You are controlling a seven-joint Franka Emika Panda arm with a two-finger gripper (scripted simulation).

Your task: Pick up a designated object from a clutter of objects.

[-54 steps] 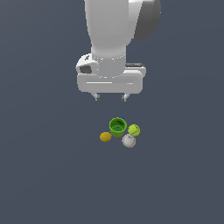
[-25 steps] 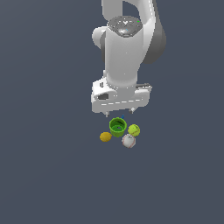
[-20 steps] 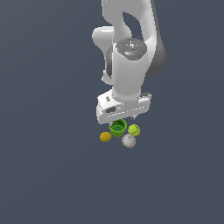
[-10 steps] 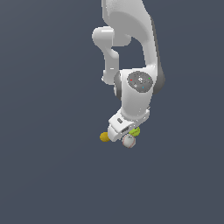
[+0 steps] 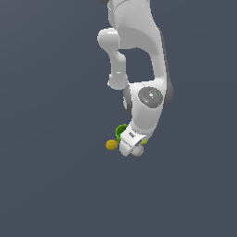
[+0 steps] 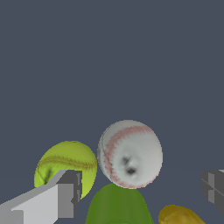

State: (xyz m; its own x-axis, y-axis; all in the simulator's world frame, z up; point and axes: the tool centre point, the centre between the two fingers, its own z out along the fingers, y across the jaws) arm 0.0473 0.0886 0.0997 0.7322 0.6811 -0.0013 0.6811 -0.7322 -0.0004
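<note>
The designated object, a white baseball [image 6: 130,154] with red stitching, lies in the wrist view between a yellow-green tennis ball [image 6: 65,166], the green cup [image 6: 117,205] and an orange-yellow lemon-like object [image 6: 179,215]. My gripper [image 6: 141,183] is open. One grey finger [image 6: 65,192] overlaps the tennis ball and the other finger [image 6: 213,186] stands wide on the far side, neither touching the baseball. In the exterior view the arm's hand [image 5: 130,143] sits low over the clutter and partly hides the baseball. The cup [image 5: 121,131], the lemon-like object [image 5: 111,145] and a bit of the tennis ball show beside it.
The clutter rests on a plain dark grey-blue floor [image 5: 55,185]. The white arm [image 5: 139,55] rises above the clutter and bends down onto it. Nothing else is in view.
The arm has come down and tilted onto the clutter. Its hand, earlier above the cup, now partly covers the baseball and tennis ball in the exterior view.
</note>
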